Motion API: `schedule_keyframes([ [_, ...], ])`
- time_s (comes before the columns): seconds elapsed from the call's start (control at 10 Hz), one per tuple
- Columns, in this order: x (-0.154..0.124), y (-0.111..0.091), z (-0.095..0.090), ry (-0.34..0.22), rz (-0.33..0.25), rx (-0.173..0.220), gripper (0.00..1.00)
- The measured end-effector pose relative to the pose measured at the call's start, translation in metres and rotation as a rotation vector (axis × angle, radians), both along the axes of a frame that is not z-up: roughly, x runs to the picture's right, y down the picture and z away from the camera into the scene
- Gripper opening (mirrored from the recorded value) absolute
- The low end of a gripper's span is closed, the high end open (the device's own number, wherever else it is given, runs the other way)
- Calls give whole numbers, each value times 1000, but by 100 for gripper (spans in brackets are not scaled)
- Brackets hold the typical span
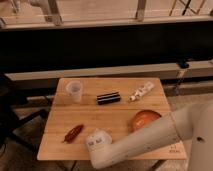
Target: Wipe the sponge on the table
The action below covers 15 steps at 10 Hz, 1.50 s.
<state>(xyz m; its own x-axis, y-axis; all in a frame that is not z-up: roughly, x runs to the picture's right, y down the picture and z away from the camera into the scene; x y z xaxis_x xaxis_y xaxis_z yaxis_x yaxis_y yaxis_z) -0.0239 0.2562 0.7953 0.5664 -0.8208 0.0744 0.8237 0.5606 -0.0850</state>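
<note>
**Tool low at the table's front, sponge out of sight**

The white arm (145, 139) reaches in from the right. The tool (96, 142) sits low over the front part of the table (107, 117), its fingers pressed together. I can't find the light blue sponge anywhere on the open wood. If it is here, it lies hidden beneath the tool, and I cannot say whether it is pinched.

To wipe well, I'd judge the pad should stay flat under light, even pressure, since a soft pad folds if pushed hard. Strokes should run along the slats and stay short. A red-brown, sausage-shaped piece (74, 132) lies just left of the tool. A glossy orange bowl (145, 119) sits to its right and a little beyond, close against the arm.

The table is pale wood in wide, smooth slats with rounded corners. Farther beyond the tool stand a translucent cup (74, 90), a black ridged block (108, 97), and a pale wrapped packet (141, 91) lying slantwise.
</note>
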Motion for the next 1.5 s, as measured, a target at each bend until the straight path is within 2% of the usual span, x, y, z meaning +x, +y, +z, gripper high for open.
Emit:
schedule_keyframes([
  [0.5, -34, -18, 12, -19, -62, 48, 0],
  [1.1, -34, -62, 31, 20, -72, 118, 0],
  [1.5, -23, -97, 59, 83, -55, 144, 0],
])
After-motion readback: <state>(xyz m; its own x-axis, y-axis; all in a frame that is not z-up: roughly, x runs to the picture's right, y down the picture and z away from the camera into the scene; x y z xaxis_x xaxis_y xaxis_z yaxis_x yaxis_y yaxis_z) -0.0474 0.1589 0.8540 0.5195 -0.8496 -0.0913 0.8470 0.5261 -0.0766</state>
